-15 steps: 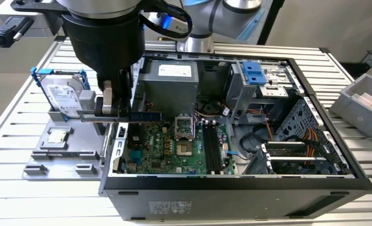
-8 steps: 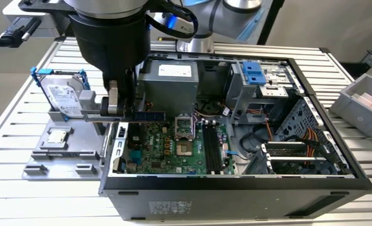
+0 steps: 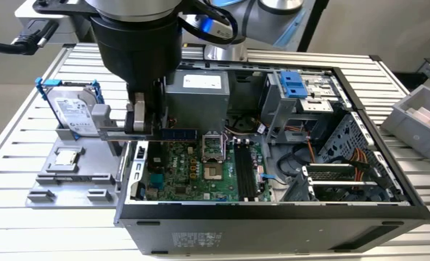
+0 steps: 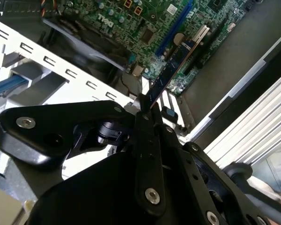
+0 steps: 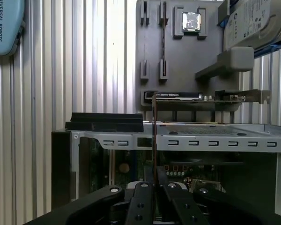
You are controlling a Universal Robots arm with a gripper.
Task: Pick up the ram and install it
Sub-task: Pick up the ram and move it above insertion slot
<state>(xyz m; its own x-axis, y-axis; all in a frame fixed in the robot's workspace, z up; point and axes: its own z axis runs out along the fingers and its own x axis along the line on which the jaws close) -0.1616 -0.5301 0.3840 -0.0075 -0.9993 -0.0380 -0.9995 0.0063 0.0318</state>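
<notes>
The ram (image 3: 180, 133) is a thin blue-green stick held on edge in the air over the open computer case (image 3: 273, 209), near the case's wall on the exterior view's left. My gripper (image 3: 138, 124) is shut on the middle of it, and the ends jut toward the exterior view's left and right. In the second wrist view the ram (image 4: 172, 72) runs out from my gripper (image 4: 144, 110) above the green motherboard (image 4: 131, 21). The first wrist view shows the ram (image 5: 154, 136) edge-on between my fingertips (image 5: 165, 183). The long black slots (image 3: 245, 174) lie lower on the motherboard, apart from the stick.
A silver hard drive in a blue frame (image 3: 73, 111) stands on a grey fixture plate (image 3: 73, 179) at the exterior view's left, beside a small chip (image 3: 67, 157). A card (image 5: 178, 96) lies on that plate. A grey bin (image 3: 418, 122) sits at the far right.
</notes>
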